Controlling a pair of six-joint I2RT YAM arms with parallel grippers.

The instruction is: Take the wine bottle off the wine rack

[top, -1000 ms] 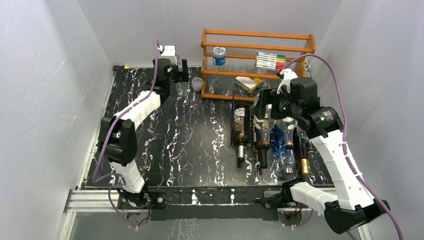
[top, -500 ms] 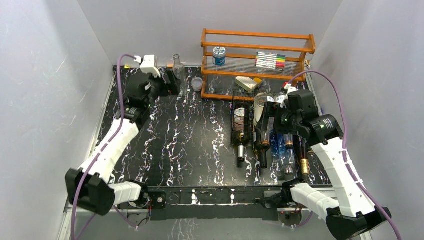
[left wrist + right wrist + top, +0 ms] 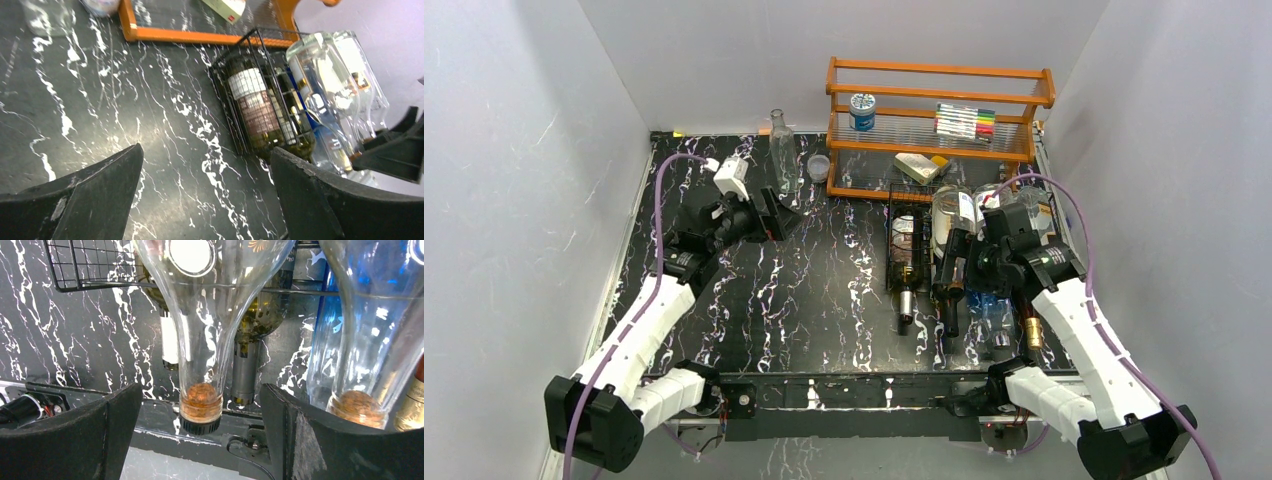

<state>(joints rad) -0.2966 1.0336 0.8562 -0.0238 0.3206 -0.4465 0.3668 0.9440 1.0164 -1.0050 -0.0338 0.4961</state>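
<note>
Left pincer (image 3: 205, 152) nearer now, spread; right pincer (image 3: 200, 390) spread around wine bottle (image 3: 202, 335) neck, base cropped.

Black table (image 3: 824, 300) veined white, orange shelf (image 3: 939, 72), black wire wine rack (image 3: 224, 107), clear wine bottle (image 3: 200, 340).

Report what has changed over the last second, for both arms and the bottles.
The left gripper pulled away from the upright clear bottle at the back and drew toward the near edge, fingers open. The right gripper moved nearward along the lying clear bottle on the wine rack. Its open fingers now flank the neck without touching. The rack, the dark bottles and the orange shelf stayed put.
</note>
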